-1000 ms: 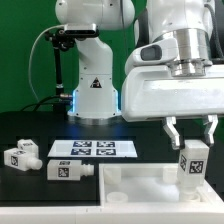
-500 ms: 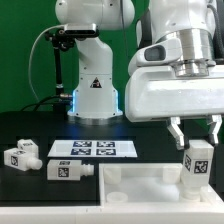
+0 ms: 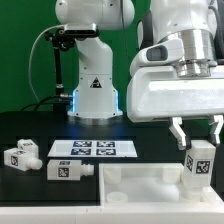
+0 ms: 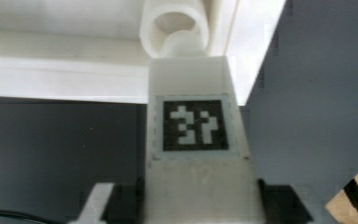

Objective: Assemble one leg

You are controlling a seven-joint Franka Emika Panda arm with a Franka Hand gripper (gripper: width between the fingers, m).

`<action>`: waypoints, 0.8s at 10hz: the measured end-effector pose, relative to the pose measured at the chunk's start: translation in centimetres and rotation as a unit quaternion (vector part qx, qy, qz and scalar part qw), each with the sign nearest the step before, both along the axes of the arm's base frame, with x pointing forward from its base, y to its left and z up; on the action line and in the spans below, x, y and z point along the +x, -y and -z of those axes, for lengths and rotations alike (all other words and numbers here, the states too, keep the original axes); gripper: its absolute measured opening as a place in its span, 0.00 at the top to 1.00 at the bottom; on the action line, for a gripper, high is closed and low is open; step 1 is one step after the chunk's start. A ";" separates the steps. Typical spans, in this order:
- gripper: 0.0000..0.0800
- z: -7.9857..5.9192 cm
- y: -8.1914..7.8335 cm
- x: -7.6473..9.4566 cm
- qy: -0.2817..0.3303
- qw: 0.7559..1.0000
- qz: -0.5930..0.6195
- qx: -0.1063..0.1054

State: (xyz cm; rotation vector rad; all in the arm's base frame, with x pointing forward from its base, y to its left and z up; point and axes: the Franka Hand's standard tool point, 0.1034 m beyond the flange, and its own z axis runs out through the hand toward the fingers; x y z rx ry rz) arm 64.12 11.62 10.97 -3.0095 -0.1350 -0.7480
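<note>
My gripper [image 3: 195, 140] is shut on a white leg [image 3: 197, 165] with a black-and-white tag, holding it upright over the right end of the large white panel [image 3: 130, 184]. In the wrist view the leg [image 4: 197, 120] fills the middle between my two dark fingers [image 4: 130, 205], its far end over a round socket [image 4: 176, 30] in the panel [image 4: 51, 60]. Three more legs lie on the black table at the exterior view's left: two [image 3: 21, 156] far left, one [image 3: 68, 170] beside the panel's left end.
The marker board [image 3: 92, 149] lies flat behind the panel. The arm's white base [image 3: 95, 90] stands at the back with cables. The black table [image 3: 30, 130] ends at a green backdrop.
The leg in my gripper has moved slightly sideways. The other legs have not moved.
</note>
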 end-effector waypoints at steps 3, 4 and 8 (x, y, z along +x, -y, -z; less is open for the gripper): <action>0.64 0.0 0.4 0.0 0.001 1.000 0.002 -0.001; 0.64 0.0 0.5 0.0 0.001 1.000 0.003 -0.001; 0.64 0.3 0.2 -0.6 -0.005 1.000 0.001 -0.001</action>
